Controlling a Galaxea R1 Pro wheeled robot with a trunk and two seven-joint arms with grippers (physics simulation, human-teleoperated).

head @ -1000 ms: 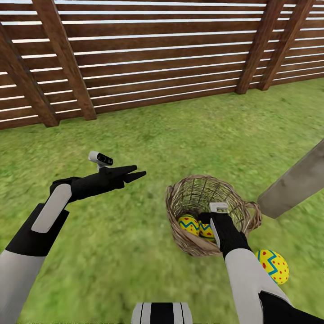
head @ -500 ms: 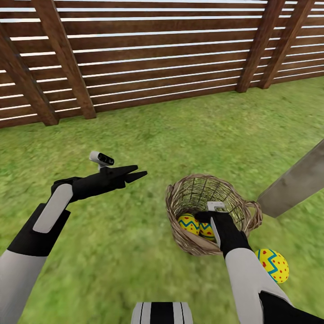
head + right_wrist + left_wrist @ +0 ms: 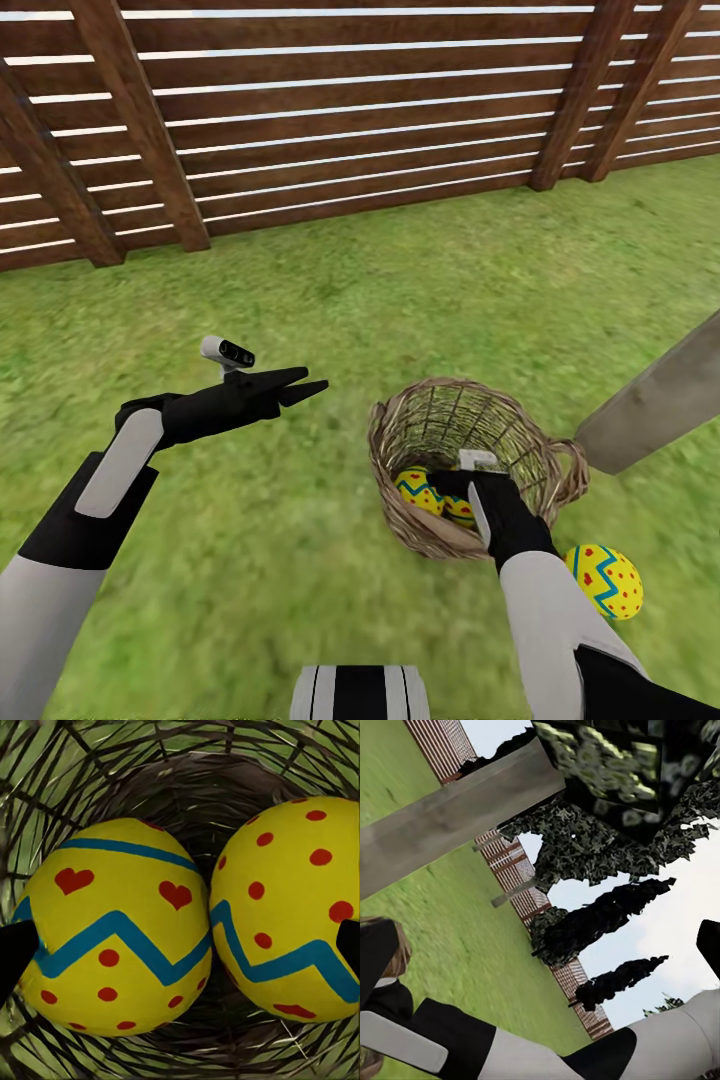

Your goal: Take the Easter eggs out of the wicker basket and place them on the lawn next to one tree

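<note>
The wicker basket (image 3: 555, 470) stands on the lawn (image 3: 300, 560) just beside the tree trunk (image 3: 655, 405). Two yellow Easter eggs (image 3: 418, 490) (image 3: 458, 512) with blue zigzags and red marks lie in its bottom. A third egg (image 3: 606, 581) rests on the grass near the trunk. My right gripper (image 3: 462, 492) reaches down into the basket. It is open, and its fingertips (image 3: 15, 954) flank the egg with hearts (image 3: 112, 945) and the dotted egg (image 3: 289, 907) without touching them. My left gripper (image 3: 312, 382) hovers open over the grass left of the basket, holding nothing.
A brown slat fence (image 3: 330, 110) bounds the garden behind the grass. In the left wrist view the pale trunk (image 3: 457, 817) leads to a blocky dark canopy (image 3: 607, 772), with slim dark trees (image 3: 600, 922) along the fence. Open grass lies left and ahead of the basket.
The whole head view has tilted down a little, so fence and basket sit higher. My right gripper has sunk slightly deeper into the basket toward the eggs. The left arm holds still.
</note>
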